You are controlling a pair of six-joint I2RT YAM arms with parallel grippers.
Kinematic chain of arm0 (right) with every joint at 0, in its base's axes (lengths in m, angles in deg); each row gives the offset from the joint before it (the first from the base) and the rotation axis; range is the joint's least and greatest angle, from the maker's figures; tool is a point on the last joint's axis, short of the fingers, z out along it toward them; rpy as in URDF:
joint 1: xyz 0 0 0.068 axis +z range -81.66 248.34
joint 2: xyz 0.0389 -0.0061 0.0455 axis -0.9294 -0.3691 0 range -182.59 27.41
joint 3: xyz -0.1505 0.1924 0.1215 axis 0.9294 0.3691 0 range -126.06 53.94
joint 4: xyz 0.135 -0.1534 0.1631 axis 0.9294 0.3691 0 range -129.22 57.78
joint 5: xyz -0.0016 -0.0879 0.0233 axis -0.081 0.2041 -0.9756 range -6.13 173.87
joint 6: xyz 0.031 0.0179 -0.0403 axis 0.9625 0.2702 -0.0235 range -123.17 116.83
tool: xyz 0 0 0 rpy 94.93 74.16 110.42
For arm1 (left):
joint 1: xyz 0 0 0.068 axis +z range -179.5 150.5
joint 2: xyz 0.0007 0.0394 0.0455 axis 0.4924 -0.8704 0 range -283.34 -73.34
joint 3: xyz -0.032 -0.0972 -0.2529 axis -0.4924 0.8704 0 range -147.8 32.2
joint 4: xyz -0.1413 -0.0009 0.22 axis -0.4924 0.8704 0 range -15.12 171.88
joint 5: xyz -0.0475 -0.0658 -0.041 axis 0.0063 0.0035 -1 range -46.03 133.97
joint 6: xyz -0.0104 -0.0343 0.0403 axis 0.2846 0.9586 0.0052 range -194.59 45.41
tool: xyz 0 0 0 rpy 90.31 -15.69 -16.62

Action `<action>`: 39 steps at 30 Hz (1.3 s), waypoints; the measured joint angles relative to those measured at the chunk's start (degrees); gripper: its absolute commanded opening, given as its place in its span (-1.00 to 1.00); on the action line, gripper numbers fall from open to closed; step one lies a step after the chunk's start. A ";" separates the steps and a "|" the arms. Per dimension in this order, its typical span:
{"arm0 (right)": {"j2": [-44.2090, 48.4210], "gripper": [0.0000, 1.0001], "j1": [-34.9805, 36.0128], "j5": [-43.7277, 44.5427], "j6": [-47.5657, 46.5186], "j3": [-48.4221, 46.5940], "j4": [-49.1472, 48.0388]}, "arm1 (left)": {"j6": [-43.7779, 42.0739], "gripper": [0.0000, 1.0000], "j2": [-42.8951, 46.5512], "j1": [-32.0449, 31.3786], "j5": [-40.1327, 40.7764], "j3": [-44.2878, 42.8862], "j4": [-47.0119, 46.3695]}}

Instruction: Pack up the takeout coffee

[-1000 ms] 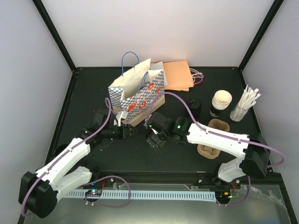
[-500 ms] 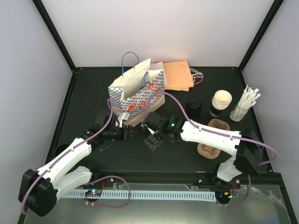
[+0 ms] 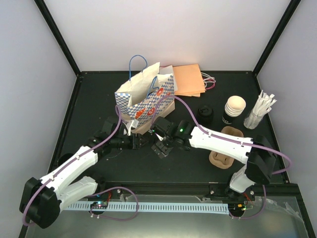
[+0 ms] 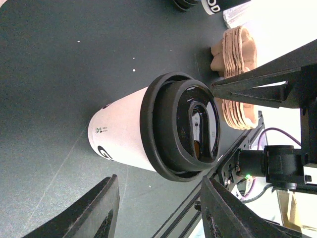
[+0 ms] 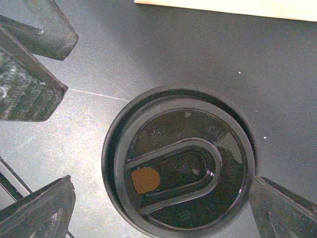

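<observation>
The takeout coffee is a pale paper cup with a black lid, upright on the dark table. In the left wrist view it stands just ahead of my left gripper, which is open with nothing between its fingers. From above, the lid lies between the two fingers of my right gripper, which is open wide and straddles it. In the top view my left gripper and right gripper meet in front of the bag, and the cup is mostly hidden beneath them.
A blue-checked paper bag stands open just behind the grippers, with flat brown bags beyond it. At the right are a stack of cream cups, black lids, a pulp cup carrier and a holder of white sticks.
My right gripper has barely moved and sits over the cup. The left arm has barely moved.
</observation>
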 measured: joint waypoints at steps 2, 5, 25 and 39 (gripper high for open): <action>-0.11 0.95 -0.07 0.02 0.00 -0.04 0.02 | 0.00 -0.06 -0.11 -0.02 -0.02 0.00 -0.07; -0.28 0.95 -0.11 0.02 0.00 -0.20 0.15 | 0.00 -0.06 -0.63 -0.02 -0.04 0.00 -0.28; -3.52 0.86 -0.42 -0.11 -0.44 -2.08 1.42 | 0.00 -0.06 -2.14 -0.11 -0.15 0.00 -1.40; -3.89 0.69 -1.27 -1.11 -0.22 -3.50 1.99 | 0.22 -0.12 -2.97 -0.15 -0.13 0.00 -2.12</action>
